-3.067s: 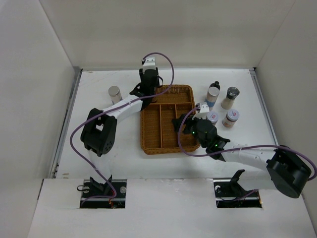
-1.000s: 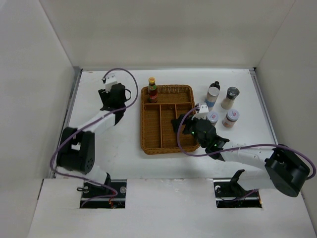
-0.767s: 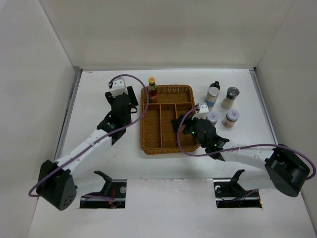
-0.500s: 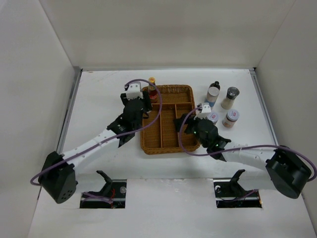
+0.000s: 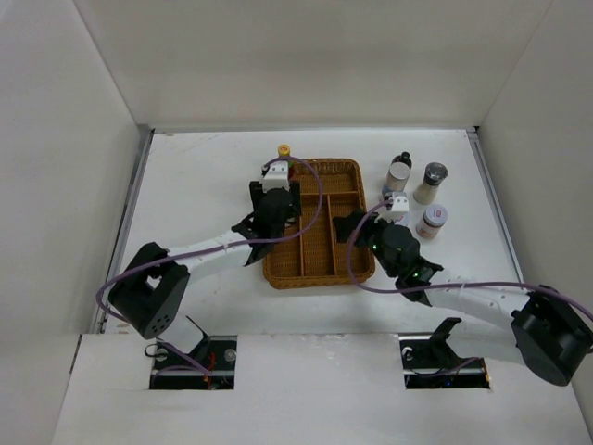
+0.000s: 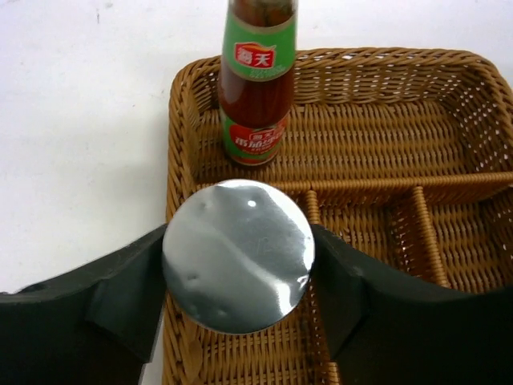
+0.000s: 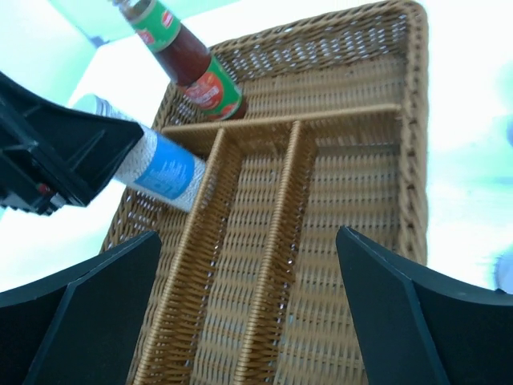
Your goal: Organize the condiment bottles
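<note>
My left gripper point(image 5: 276, 211) is opening around a white silver-lidded cylinder with a blue label point(image 7: 164, 168). Its round lid point(image 6: 238, 255) sits between the two black fingers. The cylinder leans, its lower end in the front left compartment of the brown wicker tray point(image 5: 315, 278). A red sauce bottle point(image 6: 256, 88) with a yellow cap point(image 5: 283, 150) stands upright in the tray's far left corner. My right gripper point(image 7: 248, 233) hangs open over the tray's long compartments, holding nothing. The other condiment bottles stand right of the tray.
On the table to the tray's right are a dark black-capped bottle point(image 5: 402, 159), a white silver-lidded cylinder point(image 5: 397, 178), a beige shaker point(image 5: 431, 184) and a short red-labelled jar point(image 5: 432, 221). White walls close in the table on three sides.
The left arm swung right from the table's left side, carrying the white cylinder to the tray's left compartment. The right gripper shifted slightly right over the tray and opened wider.
</note>
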You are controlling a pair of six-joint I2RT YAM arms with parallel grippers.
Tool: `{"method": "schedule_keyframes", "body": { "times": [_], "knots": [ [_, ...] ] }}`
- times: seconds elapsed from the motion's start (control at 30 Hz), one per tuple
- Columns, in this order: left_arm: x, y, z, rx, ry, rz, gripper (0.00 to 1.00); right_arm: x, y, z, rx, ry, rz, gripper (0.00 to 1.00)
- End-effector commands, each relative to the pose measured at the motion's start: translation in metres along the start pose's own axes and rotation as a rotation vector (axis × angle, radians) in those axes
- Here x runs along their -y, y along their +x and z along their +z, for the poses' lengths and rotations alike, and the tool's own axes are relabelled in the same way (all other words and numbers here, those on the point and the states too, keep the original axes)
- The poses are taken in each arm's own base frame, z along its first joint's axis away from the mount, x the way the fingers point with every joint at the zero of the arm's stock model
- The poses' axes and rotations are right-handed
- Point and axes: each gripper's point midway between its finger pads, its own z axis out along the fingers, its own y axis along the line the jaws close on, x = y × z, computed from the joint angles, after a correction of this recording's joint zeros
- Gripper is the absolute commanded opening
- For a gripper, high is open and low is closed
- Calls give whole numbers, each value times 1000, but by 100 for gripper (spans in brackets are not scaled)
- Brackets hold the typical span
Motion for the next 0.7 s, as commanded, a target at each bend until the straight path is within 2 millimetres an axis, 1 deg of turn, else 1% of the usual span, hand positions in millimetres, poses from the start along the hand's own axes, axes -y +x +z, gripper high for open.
{"method": "schedule_keyframes", "body": {
  "times": [0.0, 0.07, 0.1, 0.17, 0.2, 0.27, 0.33, 0.37, 0.4, 0.47, 0.57, 0.67],
  "knots": [
    [17, -37, -4, 119, 36, -93, 70, 6, -28, -2, 102, 41, 34, 99],
    [14, -36, -7, 121, 29, -93, 80, 12, -36, -5, 119, 76, 32, 100],
    [13, -36, -9, 122, 29, -94, 83, 15, -42, -7, 130, 98, 31, 100],
    [12, -39, -15, 131, 37, -105, 90, 28, -52, -12, 152, 170, 25, 100],
    [11, -41, -20, 141, 43, -112, 93, 36, -58, -15, 165, 215, 15, 100],
    [7, -49, -31, 170, 57, -136, 98, 61, -72, -22, 180, 340, -9, 100],
    [0, -54, -42, 196, 68, -160, 100, 79, -77, -27, 166, 426, -37, 100],
    [-6, -57, -50, 216, 72, -180, 100, 96, -78, -29, 143, 495, -59, 100],
    [-11, -59, -55, 232, 74, -196, 100, 105, -76, -31, 127, 526, -66, 100],
    [-30, -61, -66, 271, 57, -252, 100, 121, -71, -34, 87, 574, -75, 100],
    [-57, -50, -80, 306, 37, -379, 100, 135, -61, -32, 17, 605, -81, 100],
    [-93, -30, -97, 379, -14, -575, 100, 137, -51, -23, -47, 595, -76, 100]
  ]
}}
